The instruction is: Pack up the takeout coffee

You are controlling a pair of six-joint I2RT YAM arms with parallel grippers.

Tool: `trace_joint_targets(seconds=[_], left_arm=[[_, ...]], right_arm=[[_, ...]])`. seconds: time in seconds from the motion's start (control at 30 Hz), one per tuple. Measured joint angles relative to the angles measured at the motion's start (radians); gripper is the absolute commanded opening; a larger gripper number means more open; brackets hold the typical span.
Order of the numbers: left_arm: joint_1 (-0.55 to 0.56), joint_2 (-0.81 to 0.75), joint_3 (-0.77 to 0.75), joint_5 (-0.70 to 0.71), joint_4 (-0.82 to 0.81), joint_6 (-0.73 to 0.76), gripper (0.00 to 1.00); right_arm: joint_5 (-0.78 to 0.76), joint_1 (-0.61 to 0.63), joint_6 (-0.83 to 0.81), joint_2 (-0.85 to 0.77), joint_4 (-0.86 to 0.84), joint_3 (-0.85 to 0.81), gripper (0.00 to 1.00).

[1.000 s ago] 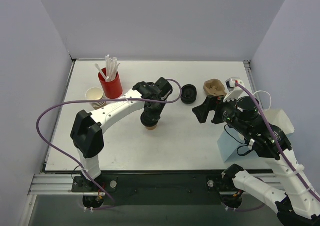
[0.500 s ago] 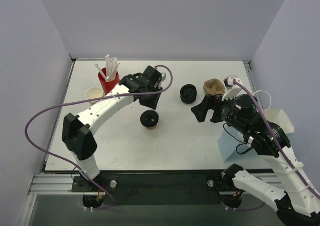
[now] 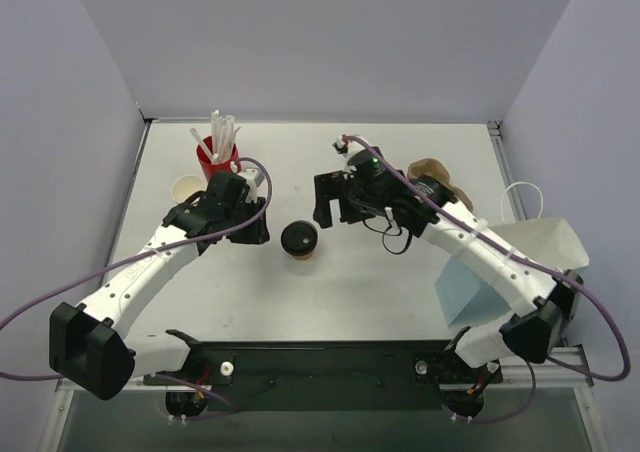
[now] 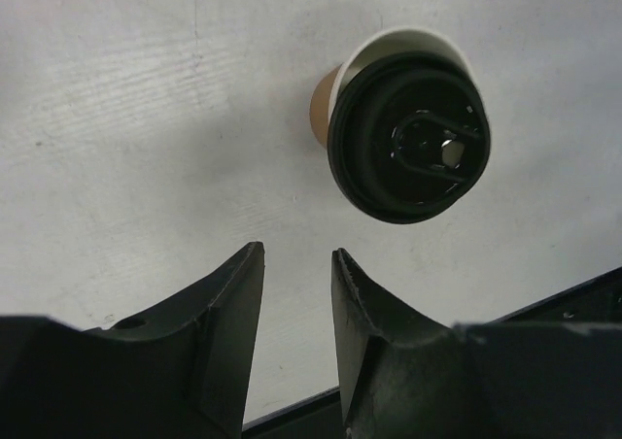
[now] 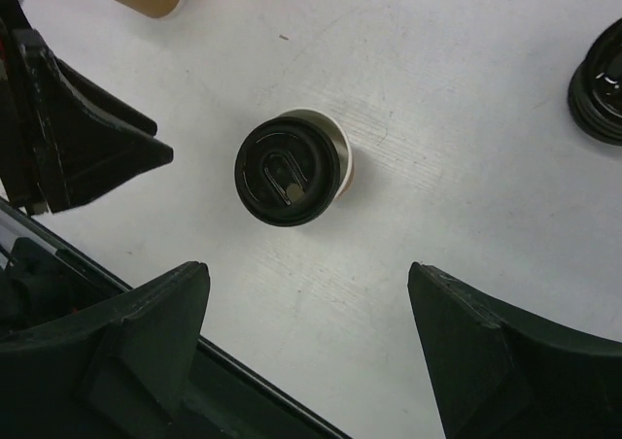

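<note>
The takeout coffee, a tan-brown paper cup with a black lid, stands upright on the white table, free of both grippers. It also shows in the left wrist view and the right wrist view. My left gripper is just left of the cup, its jaws a small gap apart and empty. My right gripper hovers just right of and behind the cup, wide open and empty.
A red cup of straws and a stack of cream cups stand at the back left. Loose black lids lie beyond the coffee. A brown cup carrier and a white and blue paper bag are on the right.
My left gripper has pulled away from the coffee to the left. My right arm has swung from the right side to the middle, close to the cup. The cup has stayed put.
</note>
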State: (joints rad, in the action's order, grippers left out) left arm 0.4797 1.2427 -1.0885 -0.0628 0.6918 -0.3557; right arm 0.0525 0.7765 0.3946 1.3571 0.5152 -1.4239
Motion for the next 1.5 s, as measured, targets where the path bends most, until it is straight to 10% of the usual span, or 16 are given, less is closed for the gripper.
trace_joint_targets(seconds=[0.43,1.5], left_arm=[[-0.175,-0.045,0.112,-0.043,-0.017,0.040,0.44],[-0.182,-0.175,0.228,0.039,-0.061,0.076,0.44]], right_arm=[[-0.041,0.057,0.000,0.369,-0.014,-0.085,0.61],[-0.169,0.118,0.317,0.476,0.053,-0.123,0.19]])
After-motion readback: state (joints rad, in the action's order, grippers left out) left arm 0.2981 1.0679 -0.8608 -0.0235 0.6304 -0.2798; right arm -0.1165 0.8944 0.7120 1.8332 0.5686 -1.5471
